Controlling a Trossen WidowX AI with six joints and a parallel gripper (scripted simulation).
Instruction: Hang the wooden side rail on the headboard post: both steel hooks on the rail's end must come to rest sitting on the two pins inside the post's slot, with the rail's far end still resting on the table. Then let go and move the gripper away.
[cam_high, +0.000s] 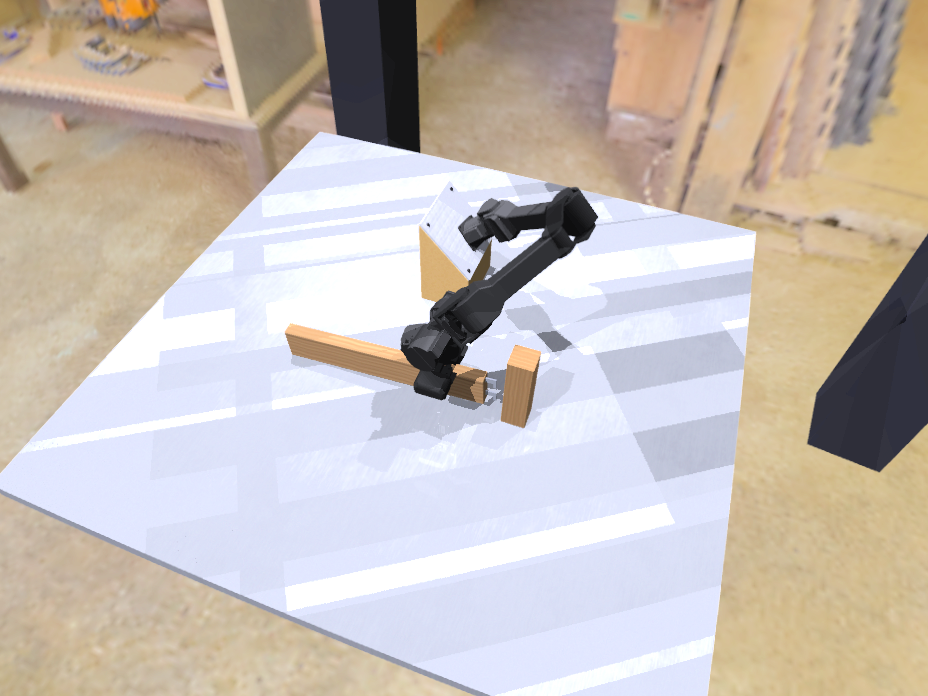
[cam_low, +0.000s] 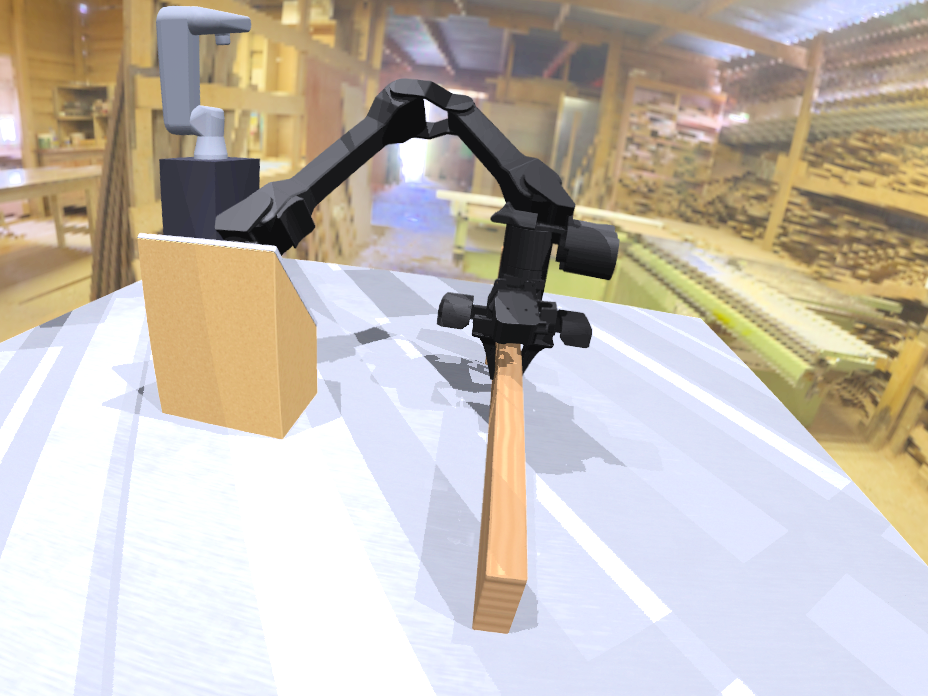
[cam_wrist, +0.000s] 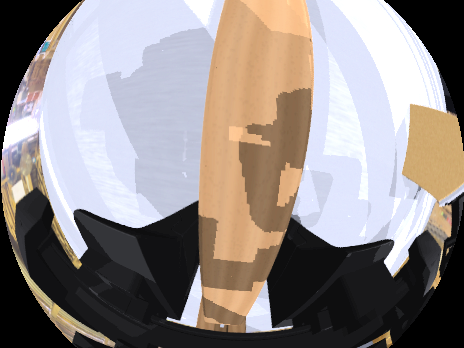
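Note:
The wooden side rail (cam_high: 344, 358) (cam_low: 508, 464) (cam_wrist: 255, 75) lies lengthwise, its far end at or very near the table (cam_high: 449, 561). My gripper (cam_high: 440, 378) (cam_low: 509, 367) (cam_wrist: 239, 204) is shut on the rail near its hook end, one finger on each side. The steel hooks (cam_high: 492, 388) stick out from the rail's end towards the headboard post (cam_high: 519, 389), which stands upright. A narrow gap shows between the rail's wooden end and the post. Whether the hook tips touch the post cannot be told. The slot and pins are hidden, and the post is not clearly seen in the exterior view.
A tan block with a sloped white top (cam_high: 433, 277) (cam_low: 224, 337) (cam_wrist: 432, 150) stands on the table under the arm's base. The arm reaches over from there to the rail. Dark pillars stand beyond the table edges.

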